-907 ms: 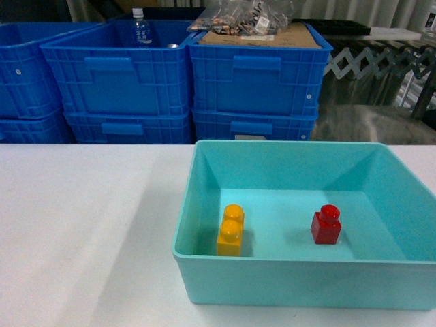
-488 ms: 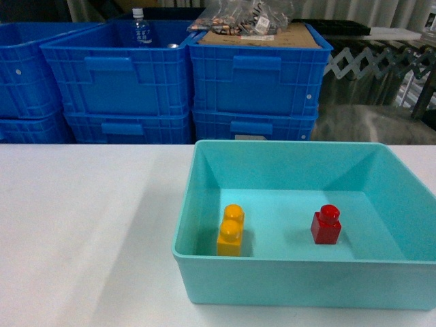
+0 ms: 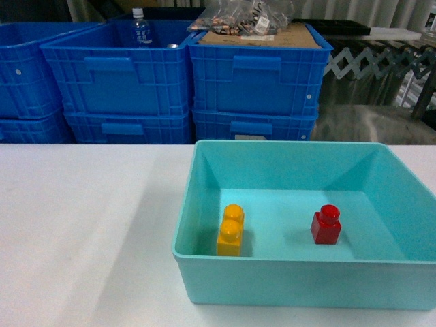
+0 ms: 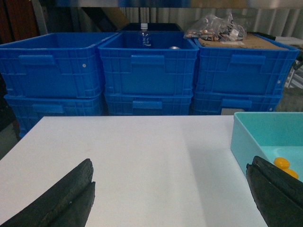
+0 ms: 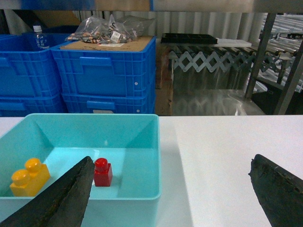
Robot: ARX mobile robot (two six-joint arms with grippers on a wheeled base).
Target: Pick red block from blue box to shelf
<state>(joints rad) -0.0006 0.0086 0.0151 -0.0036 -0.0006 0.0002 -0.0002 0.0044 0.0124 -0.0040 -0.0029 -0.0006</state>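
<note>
Item: red block (image 3: 326, 225), one stud, upright on the floor of the blue box (image 3: 286, 279), right of centre, clear of every wall. Untouched.

Companion piece: yellow brick (image 3: 231, 230), two studs, at nine o'clock of the red block, well apart from it, near the left wall of the same box.

Container: blue box on a white desk (image 3: 88, 225), toward its near right part.

Beyond, at twelve o'clock: stacked dark blue crates (image 3: 255, 75), one holding a water bottle (image 3: 139, 27), one topped with cardboard and bags of small parts (image 3: 242, 17). At one to two o'clock in the right wrist view, steel uprights (image 5: 286, 71), possibly part of the shelf; too little shows to be sure.

Right end effector (image 5: 173, 189): jaws spread wide, nothing between them; the red block sits just inside its left finger in that view. Left end effector (image 4: 170, 196): wide apart likewise, empty, over bare desk at nine o'clock of the box.

Step in hand: judged to be the opening, before any reach. Next move calls for the right end effector to descend into the box, straddle the block squarely and avoid the near wall.
</note>
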